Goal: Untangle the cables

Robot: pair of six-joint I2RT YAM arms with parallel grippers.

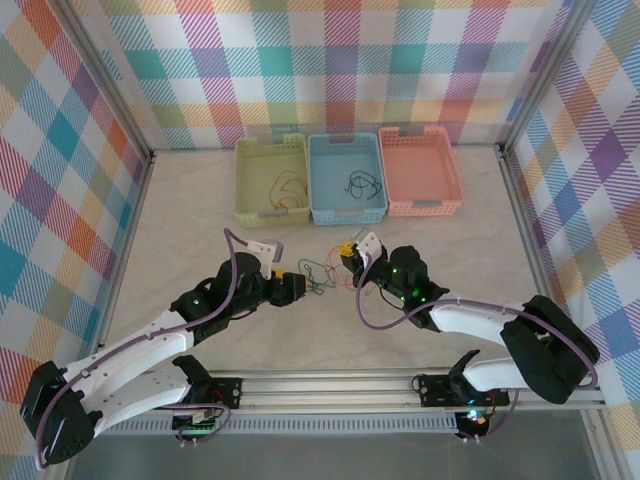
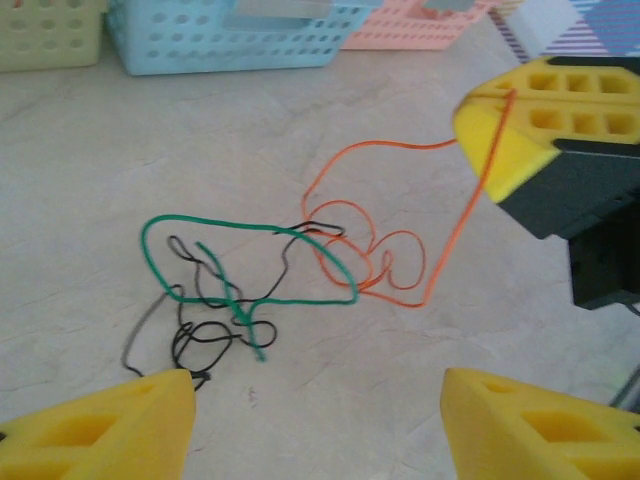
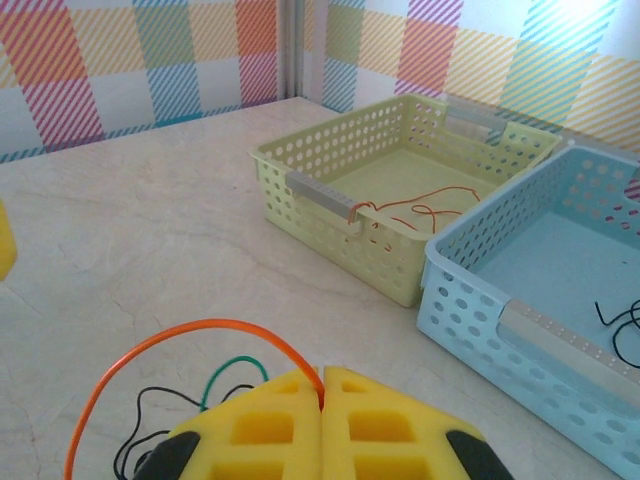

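Plaid walls in many colours close in a pale, marbled worktop (image 1: 200,210). Near its middle, between the two arms, the cables (image 1: 318,275) lie in a loose tangle flat on the surface. In the left wrist view a green cable (image 2: 250,228) forms a long loop with a tail that crosses down through a black cable (image 2: 205,340), which is bunched in small curls at the near left. The orange cable (image 2: 400,250) coils in a few loops at the right of the green loop, overlapping its end. From there it rises off the worktop in two strands to the right claw (image 2: 520,130).

The right claw (image 3: 322,400) has its yellow pads pressed together, pinching the orange cable, which arches up and out to the left from the seam between them. The left claw (image 2: 318,378) is spread wide just short of the tangle, with nothing between its pads; its left pad tip is well above the worktop.

Along the far side stand three perforated baskets side by side: a green basket (image 1: 243,180), a blue basket (image 1: 345,213) and a pink basket (image 1: 420,205). A loose orange wire (image 3: 420,210) lies in the green one, and a dark wire (image 1: 360,183) in the blue one.
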